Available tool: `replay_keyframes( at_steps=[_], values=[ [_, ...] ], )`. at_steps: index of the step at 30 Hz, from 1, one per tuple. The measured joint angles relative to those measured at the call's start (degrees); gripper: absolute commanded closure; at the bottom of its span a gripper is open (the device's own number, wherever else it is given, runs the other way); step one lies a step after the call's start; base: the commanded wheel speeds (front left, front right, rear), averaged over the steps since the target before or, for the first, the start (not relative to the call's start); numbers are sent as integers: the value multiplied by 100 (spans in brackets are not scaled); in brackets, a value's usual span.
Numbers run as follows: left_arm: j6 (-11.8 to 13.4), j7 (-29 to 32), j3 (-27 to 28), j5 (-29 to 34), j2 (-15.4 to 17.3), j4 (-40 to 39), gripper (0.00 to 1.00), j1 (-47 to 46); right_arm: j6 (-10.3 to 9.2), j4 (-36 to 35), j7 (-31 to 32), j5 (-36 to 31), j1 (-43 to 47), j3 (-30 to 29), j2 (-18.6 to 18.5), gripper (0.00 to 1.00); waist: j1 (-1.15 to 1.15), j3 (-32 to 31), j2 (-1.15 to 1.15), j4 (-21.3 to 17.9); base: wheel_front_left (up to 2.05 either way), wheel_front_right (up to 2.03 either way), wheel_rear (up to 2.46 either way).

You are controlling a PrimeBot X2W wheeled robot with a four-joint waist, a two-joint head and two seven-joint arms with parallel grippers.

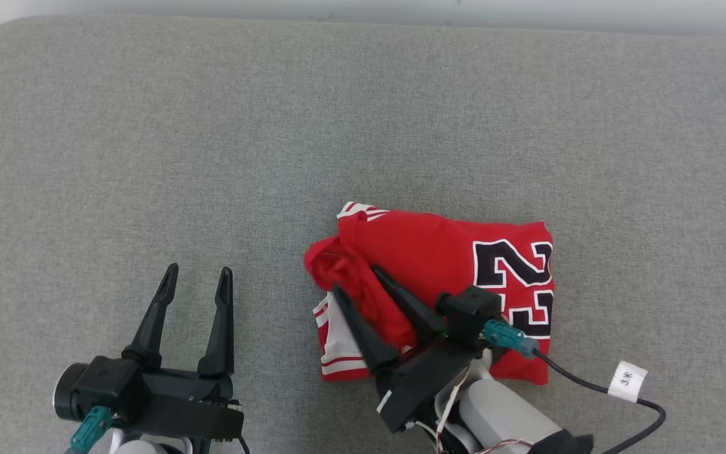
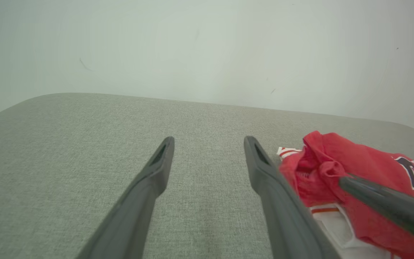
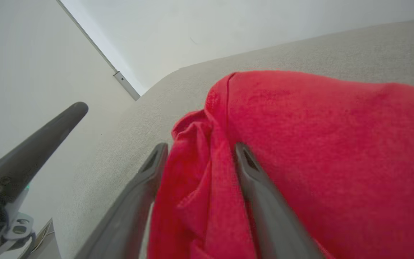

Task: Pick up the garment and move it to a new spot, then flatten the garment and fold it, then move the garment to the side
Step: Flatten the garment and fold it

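Note:
The garment (image 1: 438, 252) is a red jersey with a black-and-white 23, lying folded into a rough rectangle on the grey cushion, right of centre. Its left edge is bunched, with white and red trim showing. My right gripper (image 1: 358, 280) is open over that bunched edge, and a ridge of red cloth (image 3: 192, 187) stands between its fingers. My left gripper (image 1: 199, 274) is open and empty above bare cushion, well left of the jersey. The left wrist view has the jersey (image 2: 354, 162) at its right, with one finger (image 2: 383, 201) of the right gripper lying across it.
The grey padded surface (image 1: 275, 126) spreads wide to the left and behind the jersey, ending at a pale wall (image 2: 192, 43). A black cable with a white tag (image 1: 628, 378) trails from my right wrist at the lower right.

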Motion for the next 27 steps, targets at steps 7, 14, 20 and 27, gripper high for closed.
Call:
replay_keyframes(
  at_steps=[7, 14, 20, 27],
  values=[
    [-15, 0, 20, 11, -11, -2, 0, -4, 0, -523, -47, 368, 26, 566, 67, 0, 0, -13, 0, -74, 0, 0, 0],
    [-15, 0, 119, 115, -8, -9, 0, 10, 0, -1868, -71, -70, 619, -673, -338, 0, 0, -84, 0, -188, 0, 0, 0],
    [1, 0, 241, 215, 34, -53, 0, 56, 0, -2561, -71, -553, 1330, -2197, -474, 0, -1, -182, 0, -305, 0, 0, 0],
    [43, 0, 331, 365, 127, -197, 0, 105, 0, -2798, -69, -1223, 1961, -3588, -544, 0, -1, -335, 0, -442, 0, 0, 0]
  ],
)
